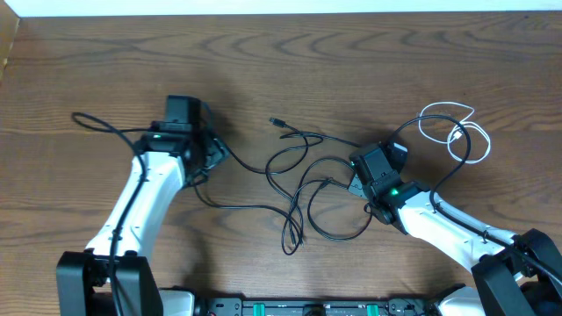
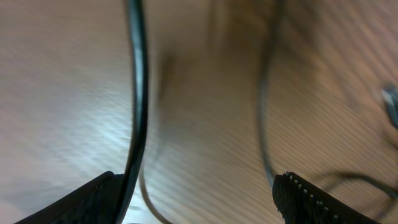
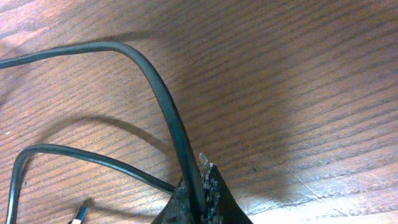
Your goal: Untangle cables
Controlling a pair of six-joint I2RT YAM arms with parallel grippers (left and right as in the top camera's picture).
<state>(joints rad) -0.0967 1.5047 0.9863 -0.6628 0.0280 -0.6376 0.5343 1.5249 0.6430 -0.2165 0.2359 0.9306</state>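
The white cable (image 1: 452, 132) already lies by itself, looped loosely to the right of the black cables (image 1: 303, 189), which cross one another in a loose heap. I judge the job partly done, with the black ones left to separate. The right tool (image 3: 202, 173), at the heap's right side, is clenched on one black cable (image 3: 168, 106). The left tool (image 2: 198, 180), left of the heap, stands released, with a black strand (image 2: 138, 93) running beside one finger, ungripped. Bare surface (image 1: 88, 53) stretches beyond and left of the heap to the far edge, giving room to drag strands apart.
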